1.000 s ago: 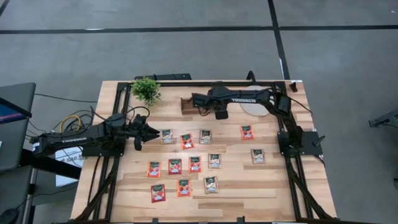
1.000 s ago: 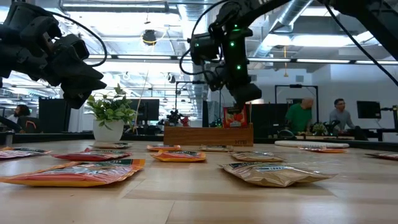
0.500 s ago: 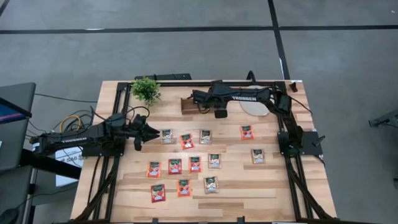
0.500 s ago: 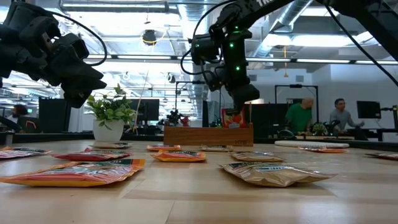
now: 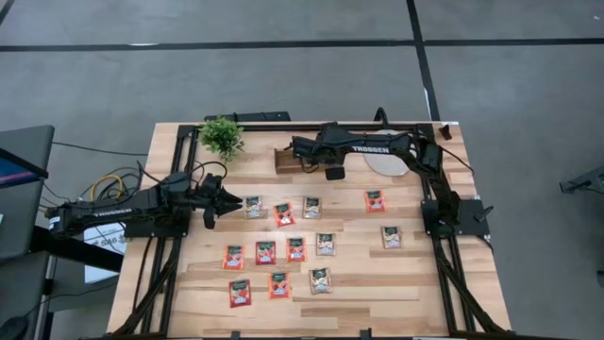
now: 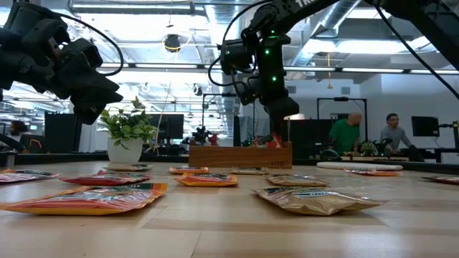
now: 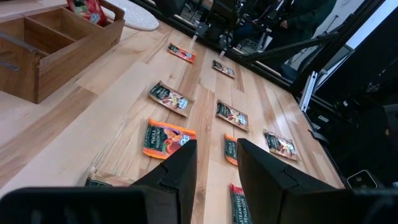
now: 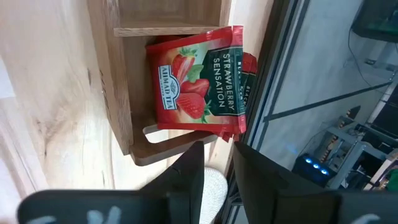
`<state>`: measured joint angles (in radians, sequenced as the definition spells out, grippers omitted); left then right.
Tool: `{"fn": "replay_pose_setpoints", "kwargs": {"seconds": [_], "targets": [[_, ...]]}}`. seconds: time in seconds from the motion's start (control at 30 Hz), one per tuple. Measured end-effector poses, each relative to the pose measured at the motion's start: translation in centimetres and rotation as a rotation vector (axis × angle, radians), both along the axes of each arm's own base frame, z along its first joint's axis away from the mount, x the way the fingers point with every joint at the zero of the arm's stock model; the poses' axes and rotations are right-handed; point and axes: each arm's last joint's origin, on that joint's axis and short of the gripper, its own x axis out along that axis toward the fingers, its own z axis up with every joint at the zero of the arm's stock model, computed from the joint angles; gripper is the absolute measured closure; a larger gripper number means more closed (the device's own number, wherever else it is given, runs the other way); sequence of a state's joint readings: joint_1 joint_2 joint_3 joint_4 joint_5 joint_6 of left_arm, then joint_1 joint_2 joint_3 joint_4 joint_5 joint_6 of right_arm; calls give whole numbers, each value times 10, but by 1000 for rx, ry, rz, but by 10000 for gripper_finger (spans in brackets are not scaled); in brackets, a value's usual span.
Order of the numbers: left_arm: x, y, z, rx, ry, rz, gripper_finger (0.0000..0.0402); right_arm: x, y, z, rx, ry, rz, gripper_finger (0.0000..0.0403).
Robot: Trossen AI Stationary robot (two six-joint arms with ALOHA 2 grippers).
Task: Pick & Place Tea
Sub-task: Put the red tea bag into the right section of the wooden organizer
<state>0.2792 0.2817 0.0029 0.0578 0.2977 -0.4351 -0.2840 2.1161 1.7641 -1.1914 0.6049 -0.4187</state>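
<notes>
One red strawberry tea sachet (image 8: pixel 198 84) stands in the brown wooden tray (image 8: pixel 112 81), seemingly just beyond the right gripper's (image 8: pixel 214 163) parted fingers.

Wooden tray (image 5: pixel 294 159) sat at the table's (image 5: pixel 396 293) far edge, near centre; potted plant (image 5: pixel 222 136) to its left, round disc (image 5: pixel 382 162) to its right. Right gripper (image 8: pixel 216 144) hung over the tray's end compartment, nearest the disc, a strawberry sachet (image 8: pixel 198 81) standing in that compartment. Loose sachets (image 5: pixel 295 248) lay flat in rows mid-table. Left gripper (image 5: pixel 233 202) hovered just left of the farthest row.
</notes>
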Motion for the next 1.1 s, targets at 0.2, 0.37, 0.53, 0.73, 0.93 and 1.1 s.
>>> {"fn": "replay_pose_setpoints", "kwargs": {"seconds": [0.2, 0.37, 0.53, 0.73, 0.93, 1.1], "targets": [[0, 0, 0, 0, 0, 0, 296, 1, -1, 1, -28, -18, -16, 325], [0, 0, 0, 0, 0, 0, 296, 7, -6, 1, -51, -69, 6, 343], [0, 0, 0, 0, 0, 0, 296, 5, -18, 2, -47, -80, 12, 376], [0, 0, 0, 0, 0, 0, 296, -1, -34, 0, 27, -108, -32, 396], [0, 0, 0, 0, 0, 0, 296, -1, -35, 0, 81, -130, -32, 401], [0, 0, 0, 0, 0, 0, 296, -1, -35, -2, 91, -141, -31, 402]]}}
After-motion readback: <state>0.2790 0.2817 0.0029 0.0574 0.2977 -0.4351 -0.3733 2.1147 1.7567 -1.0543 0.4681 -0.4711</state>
